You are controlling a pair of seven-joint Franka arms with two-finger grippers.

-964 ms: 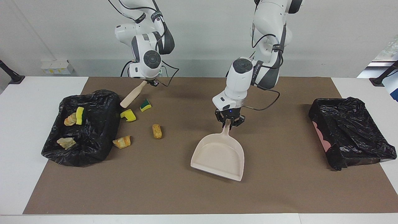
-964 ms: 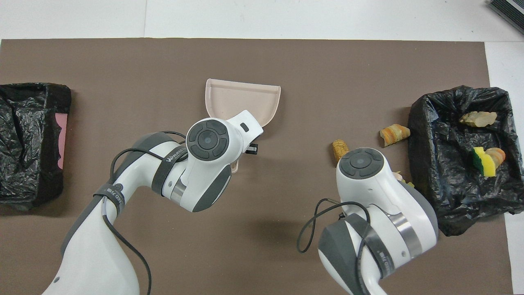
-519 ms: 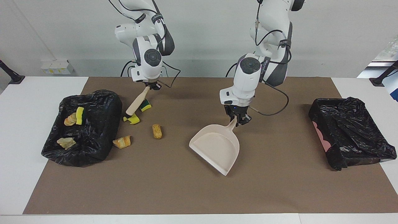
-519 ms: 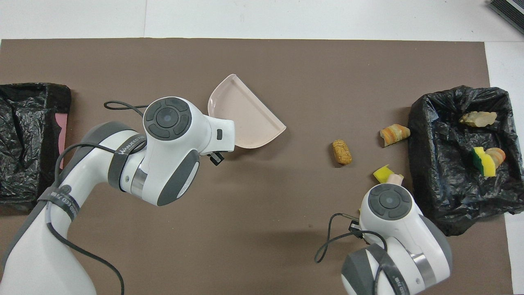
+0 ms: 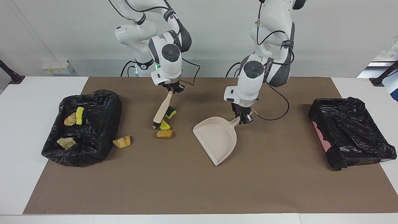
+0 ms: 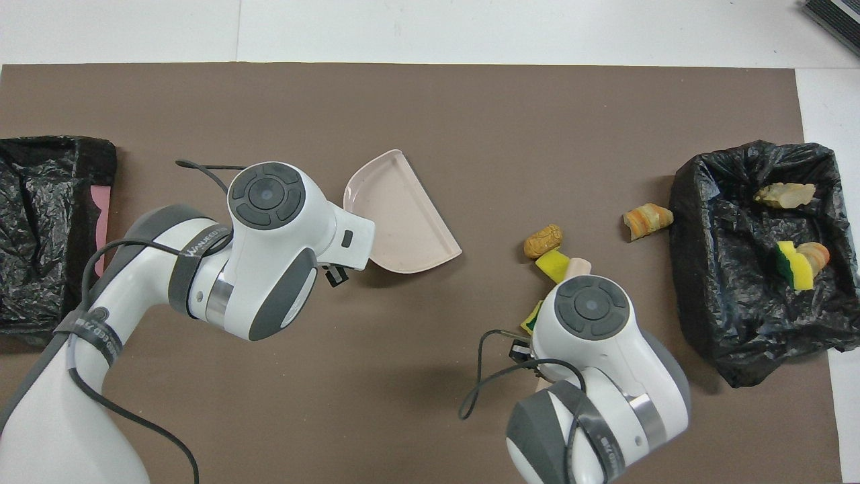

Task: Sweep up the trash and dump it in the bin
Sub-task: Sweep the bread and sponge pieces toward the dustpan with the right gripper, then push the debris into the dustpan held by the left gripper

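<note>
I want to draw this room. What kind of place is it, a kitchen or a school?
Probably a robot lab. Two white arms stand at a plain table covered by a brown mat, the left gripper holding a dustpan, the right gripper a brush.

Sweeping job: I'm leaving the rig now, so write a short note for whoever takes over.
Right gripper: shut on the brush, whose tip is down on the mat against two sponge pieces and a tan chunk.
Left gripper: shut on the dustpan handle; the pan is empty, its mouth turned toward that pile, with a gap between them.
One bread chunk lies alone beside the bin at the right arm's end; three scraps sit on that bin's bag. The bin at the left arm's end shows no scraps.
Done: three pieces gathered.
Left: sweep into the pan, fetch the stray chunk, dump.
</note>
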